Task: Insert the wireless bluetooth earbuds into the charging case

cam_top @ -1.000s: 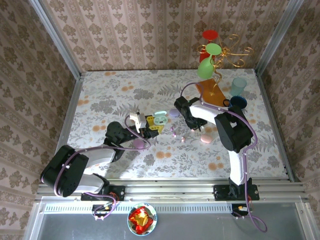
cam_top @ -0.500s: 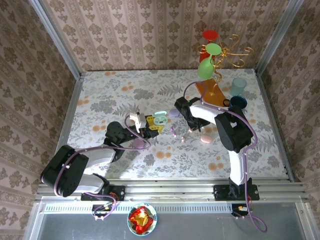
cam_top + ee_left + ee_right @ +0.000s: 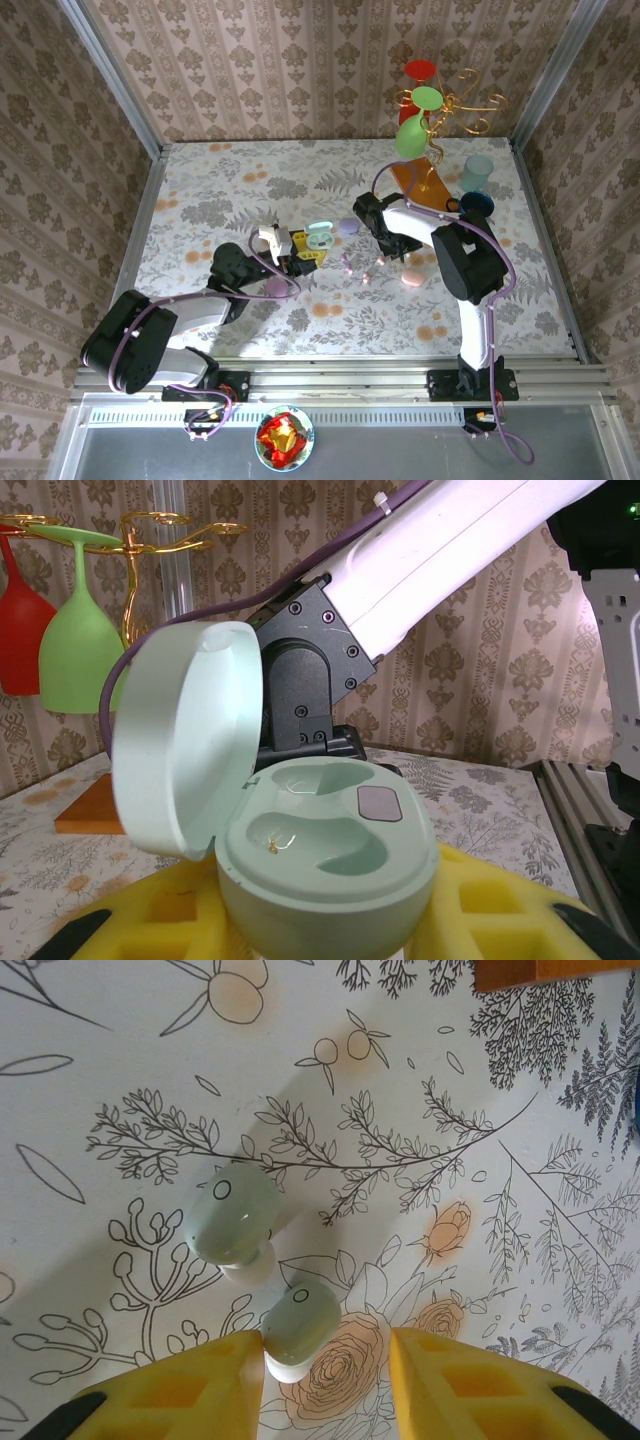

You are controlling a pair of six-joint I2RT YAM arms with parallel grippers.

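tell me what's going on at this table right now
The left claw holds an open mint charging case, lid up, both sockets empty. The right claw hangs open over two mint earbuds lying close together on the floral table. Neither is picked up yet.

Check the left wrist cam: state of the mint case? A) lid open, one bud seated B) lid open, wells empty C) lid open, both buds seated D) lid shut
B: the mint charging case has its lid standing open over two bare wells, and two mint earbuds lie on the table at the right gripper.
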